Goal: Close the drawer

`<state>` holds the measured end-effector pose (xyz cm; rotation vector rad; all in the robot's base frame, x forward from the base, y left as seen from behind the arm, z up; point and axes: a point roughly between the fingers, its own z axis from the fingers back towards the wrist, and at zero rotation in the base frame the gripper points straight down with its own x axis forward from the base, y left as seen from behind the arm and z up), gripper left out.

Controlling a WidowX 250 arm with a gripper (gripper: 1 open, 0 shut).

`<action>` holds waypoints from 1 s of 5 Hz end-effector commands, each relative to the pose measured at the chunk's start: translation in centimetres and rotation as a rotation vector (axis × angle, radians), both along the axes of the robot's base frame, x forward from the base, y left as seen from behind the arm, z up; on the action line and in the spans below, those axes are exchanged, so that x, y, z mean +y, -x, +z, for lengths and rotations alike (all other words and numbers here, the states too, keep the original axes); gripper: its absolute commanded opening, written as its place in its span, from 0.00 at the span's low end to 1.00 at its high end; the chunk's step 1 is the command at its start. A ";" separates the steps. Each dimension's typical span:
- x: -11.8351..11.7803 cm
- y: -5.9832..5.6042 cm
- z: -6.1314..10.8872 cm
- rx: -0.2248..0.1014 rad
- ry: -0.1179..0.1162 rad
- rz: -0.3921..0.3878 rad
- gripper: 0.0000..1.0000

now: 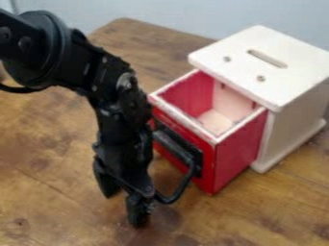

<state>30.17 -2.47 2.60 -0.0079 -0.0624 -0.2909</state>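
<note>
A robot test bench or lab corner is showing here rather than a lived-in room. A black robot arm [77,86] is reaching over a worn, scuffed wooden table [52,192], and on the right a cream wooden box casing [290,86] with a red drawer [213,130] is sitting as a lone practice prop. A plain pale blue-grey wall [180,14] is running along the far side.
</note>
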 end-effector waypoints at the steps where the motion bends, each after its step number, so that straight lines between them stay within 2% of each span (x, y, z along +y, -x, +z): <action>1: -1.3 -3.7 2.9 -0.151 0.016 -0.004 1.00; 5: -1.3 -7.2 5.0 -0.283 0.043 0.001 1.00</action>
